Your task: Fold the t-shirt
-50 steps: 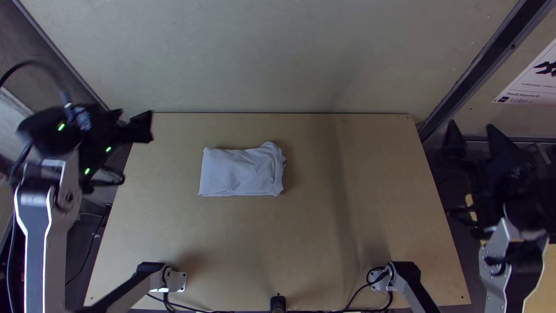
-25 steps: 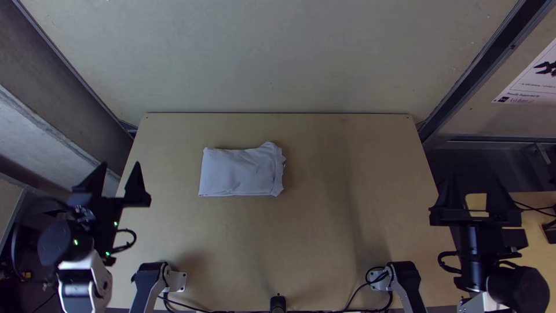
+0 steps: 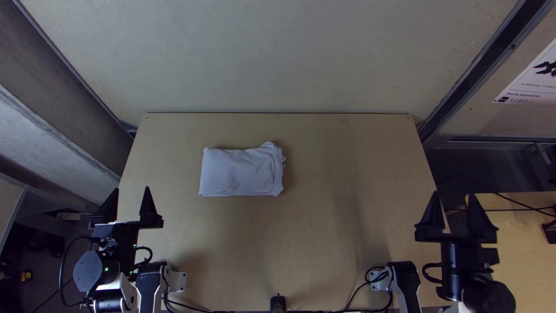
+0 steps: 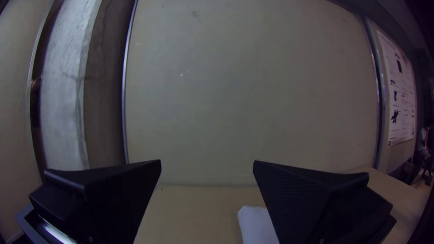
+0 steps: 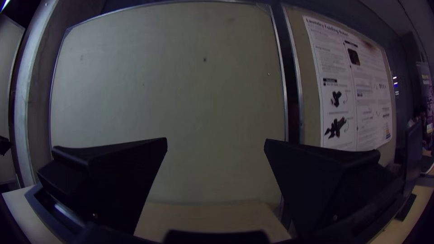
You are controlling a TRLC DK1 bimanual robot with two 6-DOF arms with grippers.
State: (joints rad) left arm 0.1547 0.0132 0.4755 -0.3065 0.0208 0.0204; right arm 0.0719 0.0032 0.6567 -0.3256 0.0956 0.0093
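The white t-shirt lies as a compact folded rectangle left of the table's middle, its right end slightly uneven. My left gripper stands open over the table's left edge, apart from the cloth and nearer the arm bases. My right gripper is open at the table's right edge, far from the cloth. In the left wrist view, my left gripper has a wide gap between its fingers, and part of the t-shirt shows beside one finger. In the right wrist view, my right gripper holds nothing.
The light wooden table has bare surface around the cloth. Black cables run along its near edge between the arm bases. A pale wall panel rises behind it, and a poster hangs at the right.
Both arms have drawn back toward their bases at the near side; the left gripper has turned to point away from its base. The right gripper has shifted slightly left lately. The cloth has stayed put.
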